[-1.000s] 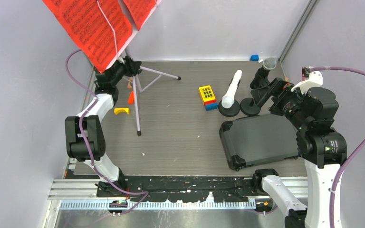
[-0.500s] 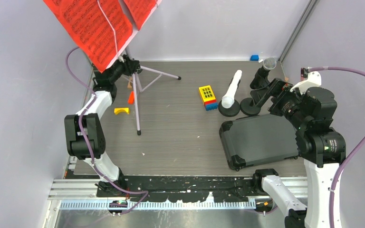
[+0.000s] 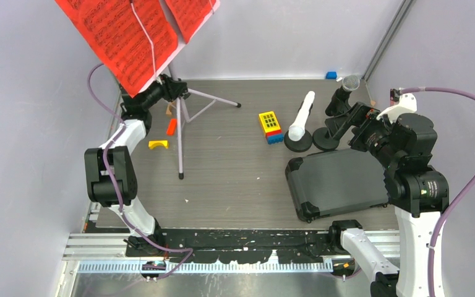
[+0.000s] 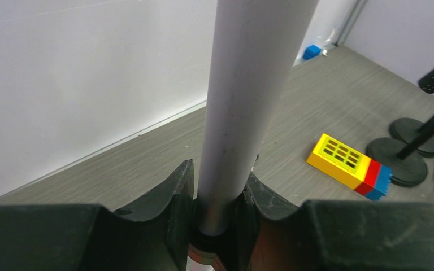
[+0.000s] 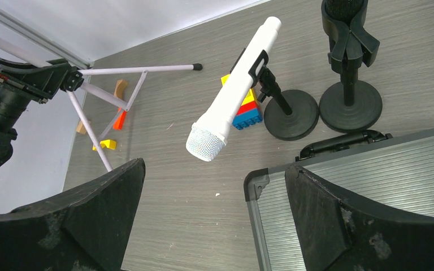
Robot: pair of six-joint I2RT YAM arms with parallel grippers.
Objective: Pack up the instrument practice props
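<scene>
The stand pole is a smooth, pale lilac tube with a soft satin sheen (painted metal, by the look of it). The left gripper's fingers are matt black plastic; the right gripper's fingers look rougher and scuffed. The sheet-music pages are matt red paper. The white microphone is smooth plastic with a fine mesh head. The case has a ribbed, dull grey metal face. The table is matt grey wood-grain, the toy block glossy plastic.
</scene>
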